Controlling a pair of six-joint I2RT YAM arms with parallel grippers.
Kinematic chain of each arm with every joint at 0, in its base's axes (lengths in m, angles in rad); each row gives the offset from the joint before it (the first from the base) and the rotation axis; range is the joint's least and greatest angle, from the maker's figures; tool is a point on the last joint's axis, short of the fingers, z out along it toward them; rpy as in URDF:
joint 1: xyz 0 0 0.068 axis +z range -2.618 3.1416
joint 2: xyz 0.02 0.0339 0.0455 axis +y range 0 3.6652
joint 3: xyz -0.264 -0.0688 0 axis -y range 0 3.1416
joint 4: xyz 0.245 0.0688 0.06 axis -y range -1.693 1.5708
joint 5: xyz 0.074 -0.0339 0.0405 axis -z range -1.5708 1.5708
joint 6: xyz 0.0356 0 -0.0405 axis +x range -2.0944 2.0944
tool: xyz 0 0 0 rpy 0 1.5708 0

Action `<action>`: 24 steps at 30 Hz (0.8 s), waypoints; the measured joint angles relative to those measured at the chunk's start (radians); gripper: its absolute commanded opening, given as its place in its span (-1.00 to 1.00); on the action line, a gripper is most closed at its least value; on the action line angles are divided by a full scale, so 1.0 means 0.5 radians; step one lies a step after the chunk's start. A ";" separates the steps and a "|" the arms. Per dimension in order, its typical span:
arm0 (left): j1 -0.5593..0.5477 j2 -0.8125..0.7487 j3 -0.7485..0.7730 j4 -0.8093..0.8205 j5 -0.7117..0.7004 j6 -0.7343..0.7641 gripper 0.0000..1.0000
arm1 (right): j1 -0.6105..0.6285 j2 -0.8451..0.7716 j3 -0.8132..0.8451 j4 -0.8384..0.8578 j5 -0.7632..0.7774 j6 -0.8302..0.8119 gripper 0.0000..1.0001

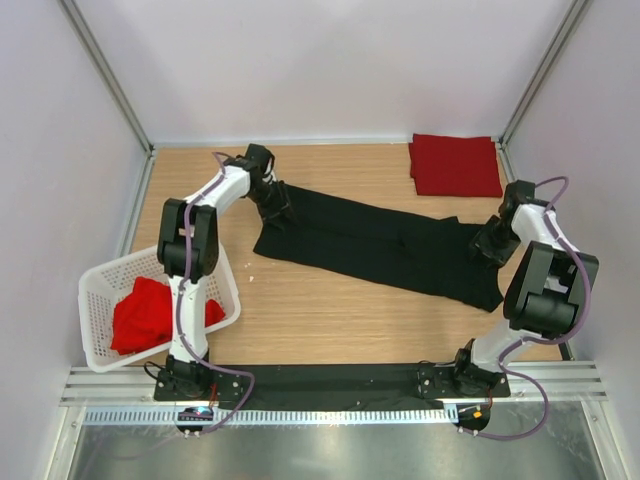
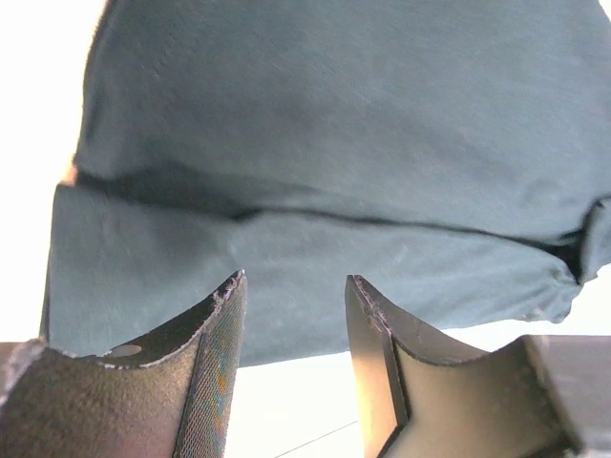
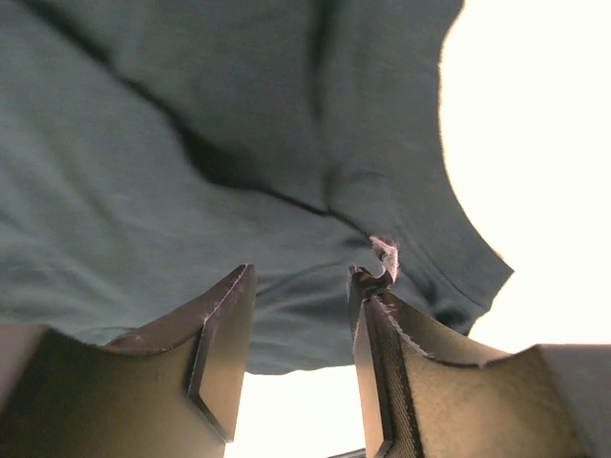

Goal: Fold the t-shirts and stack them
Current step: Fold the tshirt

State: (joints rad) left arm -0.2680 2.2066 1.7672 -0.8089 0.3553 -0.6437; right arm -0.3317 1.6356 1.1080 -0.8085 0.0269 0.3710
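A black t-shirt (image 1: 375, 245) lies on the wooden table as a long strip running from back left to front right. My left gripper (image 1: 274, 207) is at the strip's left end, and in the left wrist view this gripper (image 2: 291, 281) is open, the dark cloth (image 2: 334, 162) lying just beyond its tips. My right gripper (image 1: 489, 244) is at the strip's right end and stands open (image 3: 301, 272) over the cloth's edge (image 3: 239, 191), nothing between its fingers. A folded red t-shirt (image 1: 455, 165) rests at the back right. Another red t-shirt (image 1: 148, 314) lies crumpled in the basket.
A white lattice basket (image 1: 104, 288) sits at the table's left front edge beside the left arm. Pale walls with metal posts close in the table on three sides. Bare wood (image 1: 330, 305) shows in front of the black shirt.
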 measured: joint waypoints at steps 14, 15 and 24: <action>-0.049 -0.175 -0.169 0.016 0.025 -0.006 -0.06 | 0.098 0.233 0.235 0.091 -0.165 -0.066 -0.10; -0.049 -0.175 -0.178 0.015 0.026 -0.007 -0.06 | 0.098 0.239 0.269 0.097 -0.166 -0.065 -0.09; -0.053 -0.175 -0.216 0.024 0.055 -0.007 -0.06 | 0.117 0.474 0.659 0.265 -0.278 -0.068 -0.06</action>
State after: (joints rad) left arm -0.2943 2.1193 1.6592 -0.7967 0.3828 -0.6472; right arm -0.2729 1.8725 1.4376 -0.6762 -0.1120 0.3370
